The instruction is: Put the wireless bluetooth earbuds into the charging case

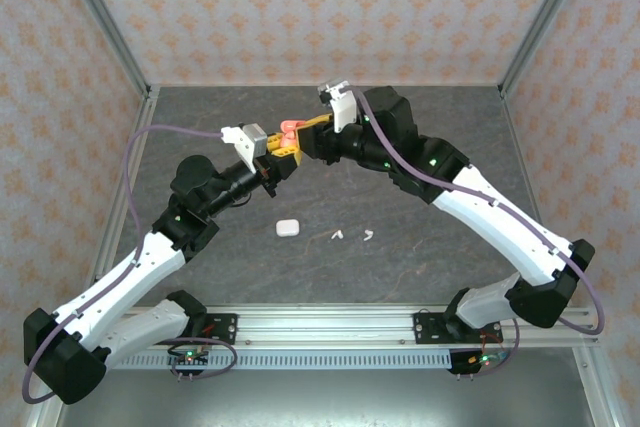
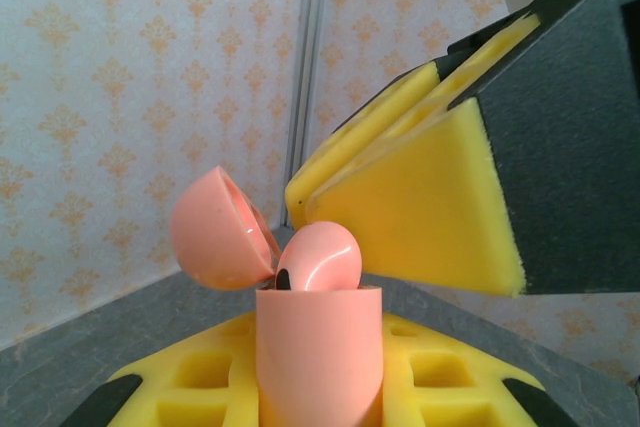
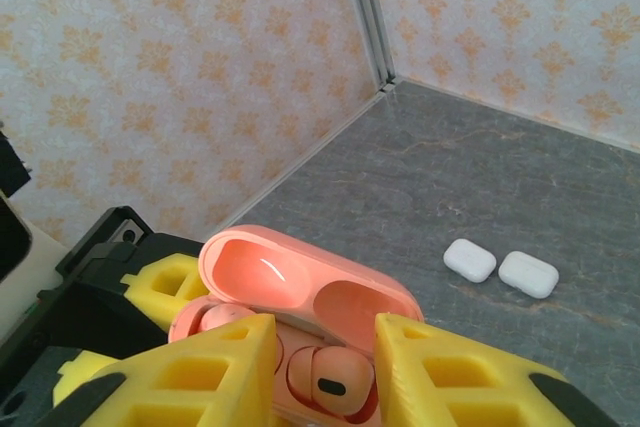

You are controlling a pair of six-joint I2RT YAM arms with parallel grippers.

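Note:
The coral-pink charging case [image 2: 320,357] stands upright between the yellow pads of my left gripper [image 2: 320,387], which is shut on it. Its lid [image 2: 215,232] is swung open. A pink earbud [image 2: 322,257] pokes out of the top. In the right wrist view that earbud [image 3: 335,382] sits in its socket, and a second pink earbud [image 3: 215,322] lies in the other socket beneath the lid [image 3: 300,282]. My right gripper [image 3: 325,347] hovers just above the case, open, with nothing between its fingers. From above, both grippers [image 1: 280,147] [image 1: 308,137] meet over the case [image 1: 289,132].
A white case [image 1: 287,228] and two white earbuds [image 1: 337,235] [image 1: 370,235] lie on the grey table in front of the arms. Two more white cases [image 3: 469,259] [image 3: 528,274] rest farther back on the table. Patterned walls enclose the table.

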